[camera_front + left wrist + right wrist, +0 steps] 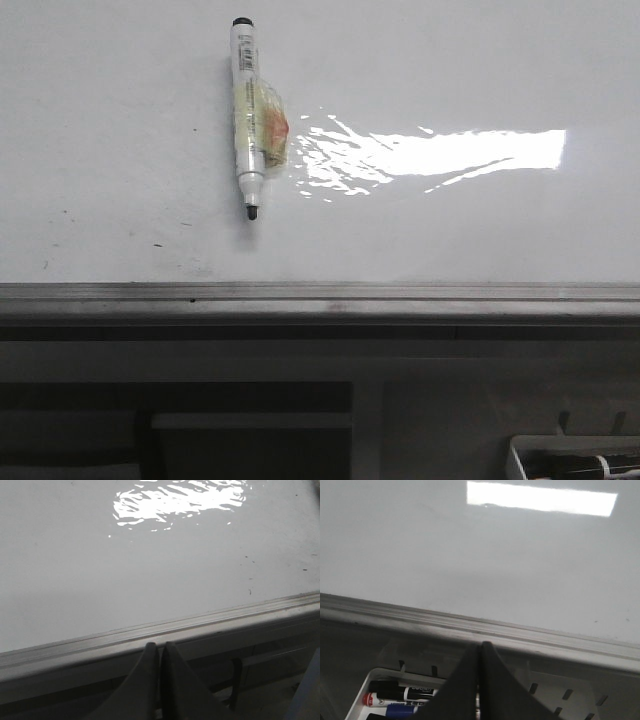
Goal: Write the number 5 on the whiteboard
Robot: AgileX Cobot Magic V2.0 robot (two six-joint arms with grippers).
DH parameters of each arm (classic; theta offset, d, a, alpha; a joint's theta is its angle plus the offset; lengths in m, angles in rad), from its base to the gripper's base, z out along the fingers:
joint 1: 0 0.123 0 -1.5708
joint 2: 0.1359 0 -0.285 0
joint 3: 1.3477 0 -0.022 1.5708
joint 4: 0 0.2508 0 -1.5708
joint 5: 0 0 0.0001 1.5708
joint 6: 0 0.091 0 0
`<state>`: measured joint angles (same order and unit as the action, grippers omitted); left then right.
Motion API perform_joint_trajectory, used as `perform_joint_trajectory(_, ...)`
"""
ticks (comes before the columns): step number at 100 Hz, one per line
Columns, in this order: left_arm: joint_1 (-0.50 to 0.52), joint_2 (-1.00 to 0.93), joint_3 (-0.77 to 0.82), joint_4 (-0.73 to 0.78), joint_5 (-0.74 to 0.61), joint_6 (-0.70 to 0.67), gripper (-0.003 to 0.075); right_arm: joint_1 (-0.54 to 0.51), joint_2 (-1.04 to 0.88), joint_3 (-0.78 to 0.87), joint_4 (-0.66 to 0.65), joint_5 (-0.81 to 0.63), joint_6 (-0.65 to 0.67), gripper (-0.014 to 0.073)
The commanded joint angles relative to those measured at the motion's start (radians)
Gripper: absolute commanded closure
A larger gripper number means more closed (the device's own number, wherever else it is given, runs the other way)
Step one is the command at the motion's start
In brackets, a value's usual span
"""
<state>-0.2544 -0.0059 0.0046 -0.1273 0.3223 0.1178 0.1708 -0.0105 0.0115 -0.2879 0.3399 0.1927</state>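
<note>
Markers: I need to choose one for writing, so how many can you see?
4, perhaps more hidden. One marker lies on the whiteboard. A red-capped one, a blue one and a black one below lie in the tray.

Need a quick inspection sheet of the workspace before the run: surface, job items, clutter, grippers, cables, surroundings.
Surface: whiteboard glossy, glare patch, few dark specks, grey rail along its near edge.
Job's things: marker lies on the board, uncapped tip toward the rail, tape around its barrel; no 5 drawn.
Clutter: nothing seen on the board besides the marker.
Grippers: left gripper shut, empty; right gripper shut, empty; both off the board.
Cables: nothing seen.
Surroundings: tray with spare markers below the rail, right side.
</note>
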Motion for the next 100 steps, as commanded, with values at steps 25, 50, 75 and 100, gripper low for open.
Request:
perform_joint_trajectory(25, 0.004, -0.028, 0.018, -0.011, -0.071, -0.004, 0.0741, -0.007, -0.018, 0.027, -0.016, -0.043, -0.009, 0.0655)
perform_joint_trajectory(50, 0.004, -0.028, 0.018, -0.011, -0.071, -0.004, 0.0741, -0.007, -0.018, 0.027, -0.016, -0.043, -0.009, 0.0655)
perform_joint_trajectory(75, 0.004, -0.028, 0.018, -0.011, -0.071, -0.004, 0.0741, -0.007, -0.018, 0.027, -0.016, -0.043, -0.009, 0.0655)
perform_joint_trajectory(100, 0.004, -0.028, 0.018, -0.124, -0.153, -0.004, 0.0741, -0.007, -0.018, 0.027, -0.030, -0.091, -0.009, 0.0655)
